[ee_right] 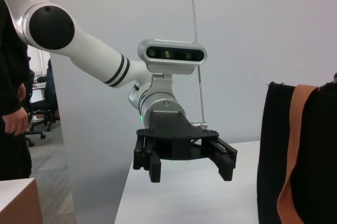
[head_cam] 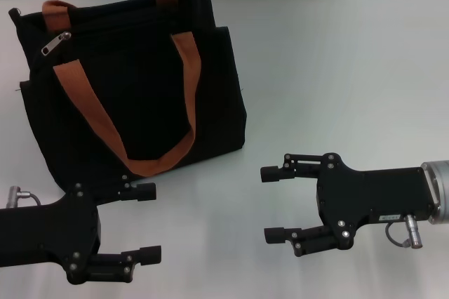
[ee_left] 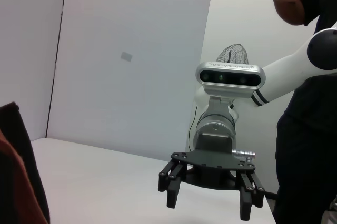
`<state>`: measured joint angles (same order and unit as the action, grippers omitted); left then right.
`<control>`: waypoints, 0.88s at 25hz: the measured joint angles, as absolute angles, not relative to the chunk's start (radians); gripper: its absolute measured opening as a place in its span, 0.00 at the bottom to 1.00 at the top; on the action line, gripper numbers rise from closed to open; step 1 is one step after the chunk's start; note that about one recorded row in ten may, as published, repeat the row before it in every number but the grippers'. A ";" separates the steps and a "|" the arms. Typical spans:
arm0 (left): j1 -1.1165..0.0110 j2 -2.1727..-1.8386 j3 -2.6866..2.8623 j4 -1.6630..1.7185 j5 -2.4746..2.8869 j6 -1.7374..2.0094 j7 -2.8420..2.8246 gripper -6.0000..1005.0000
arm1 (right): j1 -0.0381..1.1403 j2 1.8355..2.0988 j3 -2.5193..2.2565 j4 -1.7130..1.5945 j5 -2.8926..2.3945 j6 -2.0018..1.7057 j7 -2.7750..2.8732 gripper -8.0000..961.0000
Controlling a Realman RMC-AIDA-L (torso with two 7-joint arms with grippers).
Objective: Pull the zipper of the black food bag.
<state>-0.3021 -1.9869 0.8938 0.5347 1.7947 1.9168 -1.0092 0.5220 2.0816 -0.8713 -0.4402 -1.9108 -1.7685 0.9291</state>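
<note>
The black food bag (head_cam: 133, 81) stands at the table's back left, with rust-orange strap handles (head_cam: 189, 67) hanging down its front. The zipper (head_cam: 60, 41), a small silver pull, lies near the bag's top left corner on the black track. My left gripper (head_cam: 149, 222) is open and empty, just in front of the bag's lower edge. My right gripper (head_cam: 268, 204) is open and empty, to the right of the bag and apart from it. The left wrist view shows the right gripper (ee_left: 208, 203) and a bag edge (ee_left: 16, 171). The right wrist view shows the left gripper (ee_right: 184, 169) and the bag (ee_right: 316, 145).
The white table (head_cam: 337, 81) stretches to the right of the bag and behind my right gripper. A grey wall runs along the far edge. Two people in black (ee_left: 310, 129) stand beside the table, one seen in each wrist view.
</note>
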 joint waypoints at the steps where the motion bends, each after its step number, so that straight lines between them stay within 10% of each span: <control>1: -0.302 -1.987 0.894 0.535 1.795 1.917 -1.009 0.83 | 0.522 2.082 -0.871 -0.440 -1.911 -1.768 0.929 0.84; 22: -0.312 -2.012 0.821 0.507 1.794 1.997 -0.919 0.81 | 0.521 2.083 -0.873 -0.425 -1.909 -1.755 0.928 0.84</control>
